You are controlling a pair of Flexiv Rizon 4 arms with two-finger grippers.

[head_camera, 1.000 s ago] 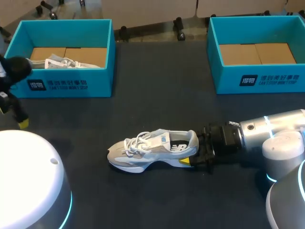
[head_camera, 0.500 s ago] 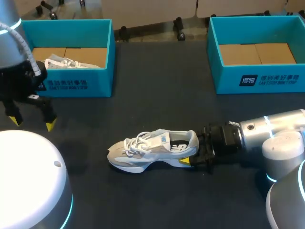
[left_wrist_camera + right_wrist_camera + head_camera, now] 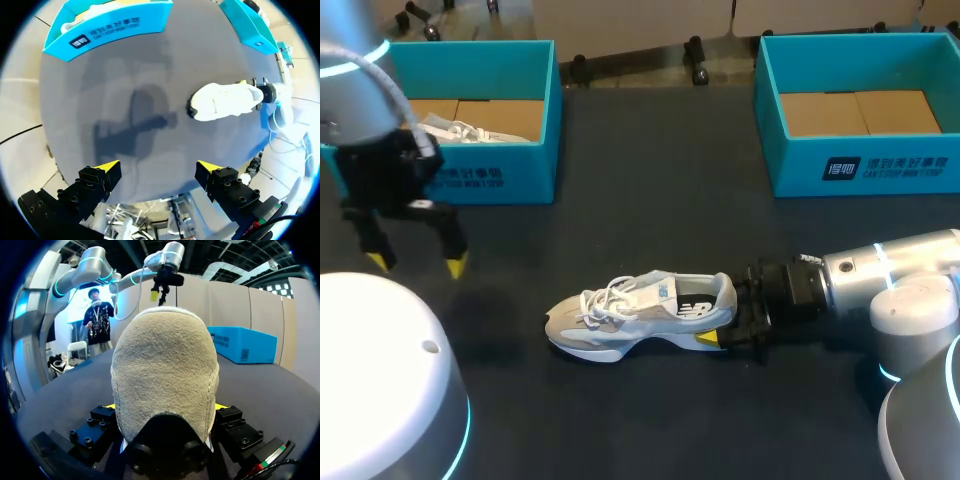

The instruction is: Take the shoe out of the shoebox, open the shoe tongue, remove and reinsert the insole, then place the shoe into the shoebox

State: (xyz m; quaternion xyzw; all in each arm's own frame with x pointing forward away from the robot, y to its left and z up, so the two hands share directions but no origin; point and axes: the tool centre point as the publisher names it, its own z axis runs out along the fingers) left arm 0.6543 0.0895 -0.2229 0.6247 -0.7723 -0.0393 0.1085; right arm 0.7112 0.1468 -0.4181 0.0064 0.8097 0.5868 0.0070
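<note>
Surface: a dark table [image 3: 650, 180] lies under both my arms, with two teal boxes at its far edge.
Right claw: my right claw [image 3: 728, 320] lies low over the table, fingers clamped on the heel of the shoe [image 3: 640, 312] from both sides. One yellow tip shows at the sole on the near side.
Right wrist view: the shoe's grey heel [image 3: 165, 375] stands up between my fingers and fills most of what lies ahead of the right claw [image 3: 165, 407].
Shoe: it sits upright on its sole on the table, outside both boxes, toe pointing away from my right claw, laces tied over the tongue.
Left claw: my left claw [image 3: 418, 264] hangs above the table with fingers spread wide, tips pointing down, nothing between them.
Left wrist view: bare table lies under the left claw [image 3: 159, 167]; the shoe [image 3: 225, 100] is well ahead of it and off to one side, apart from it.
Left shoebox: the left shoebox [image 3: 480, 175] stands just behind my left claw, with a second white shoe [image 3: 450, 130] lying inside.
Right shoebox: the right shoebox [image 3: 880, 165] stands beyond my right arm, well apart from the shoe, showing only its cardboard floor.
</note>
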